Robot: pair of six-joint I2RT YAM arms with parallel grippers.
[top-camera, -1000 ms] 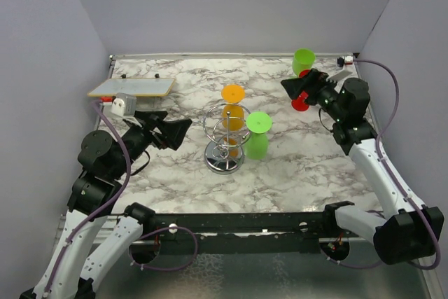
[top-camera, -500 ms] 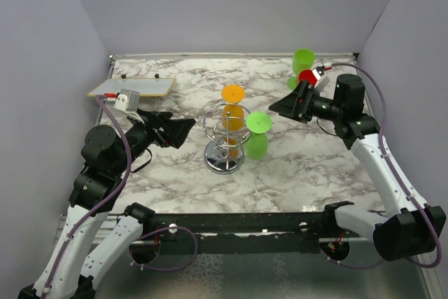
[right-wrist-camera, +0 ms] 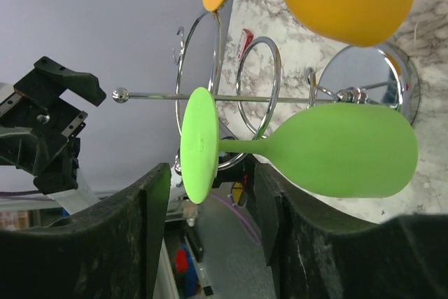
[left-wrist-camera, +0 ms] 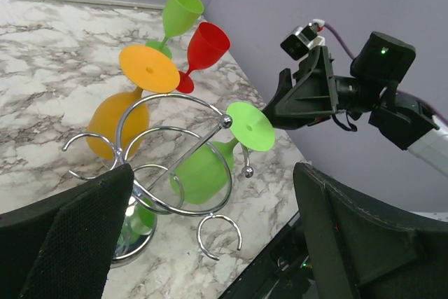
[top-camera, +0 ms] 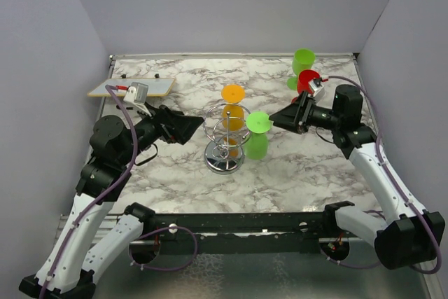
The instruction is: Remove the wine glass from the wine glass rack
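Note:
The chrome wine glass rack (top-camera: 223, 146) stands mid-table. An orange glass (top-camera: 233, 108) and a green wine glass (top-camera: 257, 138) hang upside down from its loops. My right gripper (top-camera: 276, 118) is open just right of the green glass's foot. In the right wrist view the green glass (right-wrist-camera: 350, 148) lies across the frame, its foot (right-wrist-camera: 196, 145) just ahead of my open right gripper (right-wrist-camera: 210, 222). My left gripper (top-camera: 192, 126) is open just left of the rack. It is open and empty in the left wrist view (left-wrist-camera: 210, 232), facing the rack (left-wrist-camera: 168, 166).
A red glass (top-camera: 306, 80) and a light-green glass (top-camera: 303, 61) stand upright at the back right. A pale grey board (top-camera: 131, 87) lies at the back left. Grey walls close in the table on three sides.
My right gripper has left the red glass at the back right and moved left to the green glass's foot. My left gripper has moved right, closer to the rack.

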